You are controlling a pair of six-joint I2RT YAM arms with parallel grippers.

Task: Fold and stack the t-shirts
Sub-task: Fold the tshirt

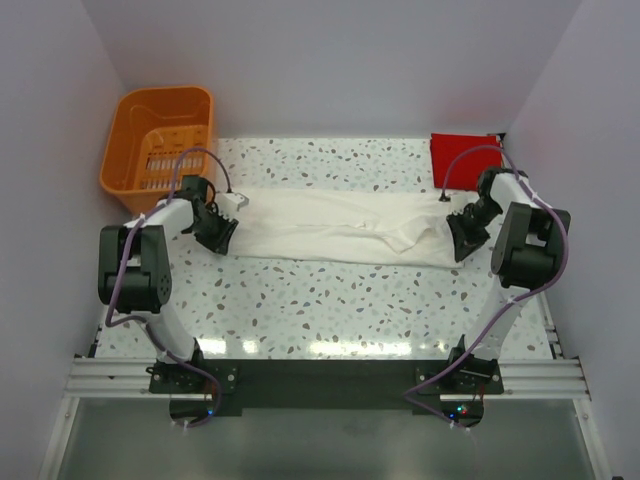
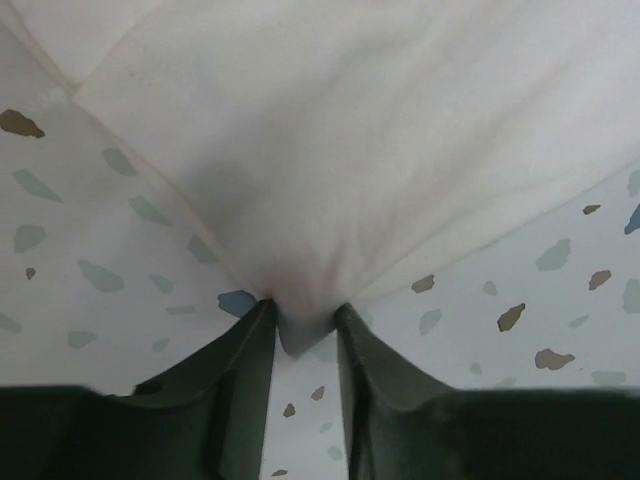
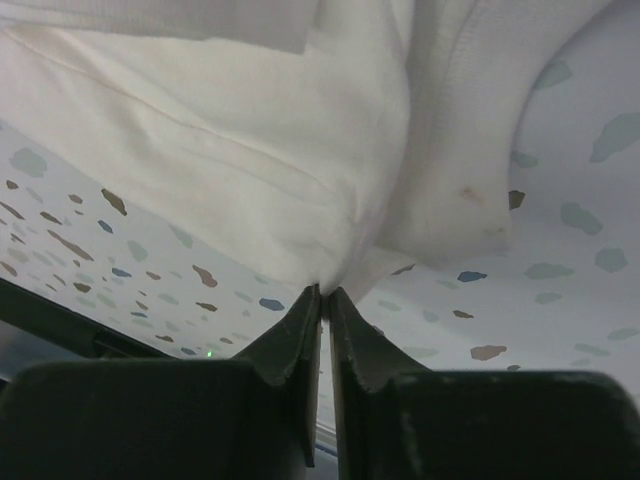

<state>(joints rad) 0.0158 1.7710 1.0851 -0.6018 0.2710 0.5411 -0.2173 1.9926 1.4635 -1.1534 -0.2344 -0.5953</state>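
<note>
Speckled table, pale walls: an orange basket sits far left, a red t-shirt far right. A cream-white t-shirt lies stretched across the middle, left gripper and right gripper each pinching an end.

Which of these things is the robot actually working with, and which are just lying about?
In the job:
- cream-white t-shirt, pinched at its ends by the left claw and right claw

Just lying about:
- folded red t-shirt
- orange basket
</note>
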